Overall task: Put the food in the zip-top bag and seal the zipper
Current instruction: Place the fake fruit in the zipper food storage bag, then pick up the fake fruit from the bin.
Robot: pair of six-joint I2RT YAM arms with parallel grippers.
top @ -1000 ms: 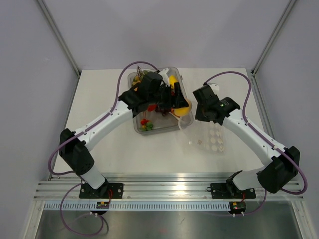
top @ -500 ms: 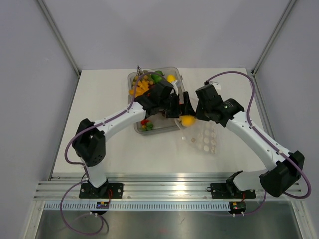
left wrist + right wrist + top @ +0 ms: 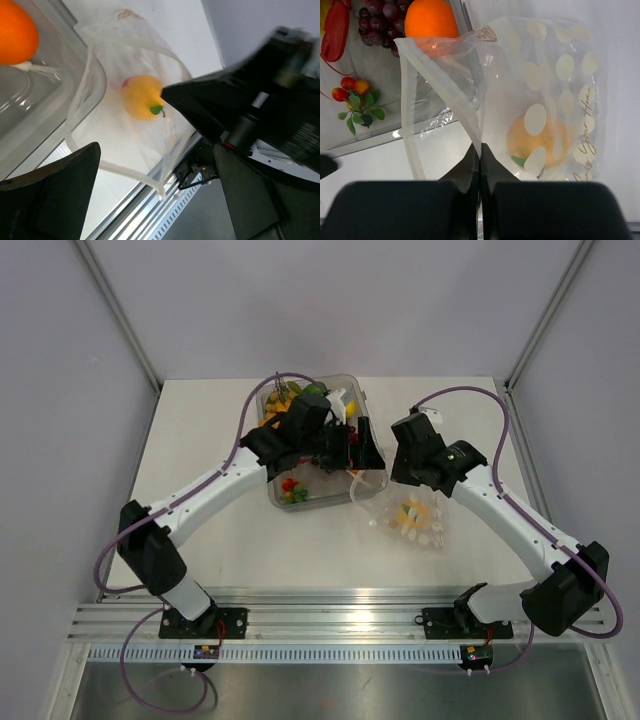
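The zip-top bag [image 3: 560, 65] carries cursive brown lettering along one edge; "Your Home" is legible, and the word before it is cut off. A small brown emblem [image 3: 485, 34] is printed at a corner by the mouth. The bag is clear soft film with round white dots and lies on the table [image 3: 200, 440] just beside the right edge of the clear tray [image 3: 318, 498]. Its mouth stands open, with the zipper [image 3: 440, 82] strips parted. One yellow fruit [image 3: 535, 137] with a green stem lies inside. The right gripper [image 3: 480, 150] has its fingers pressed together on the mouth edge. The left gripper [image 3: 155, 150] hangs over the bag mouth with its jaws wide apart and nothing between them. Only the right wrist view shows the lettering; it also shows tray contents: an orange [image 3: 431, 19], purple grapes [image 3: 380, 20], a red pepper [image 3: 337, 27] and small red fruits on green leaves [image 3: 355, 100]. The left wrist view looks down into the bag.
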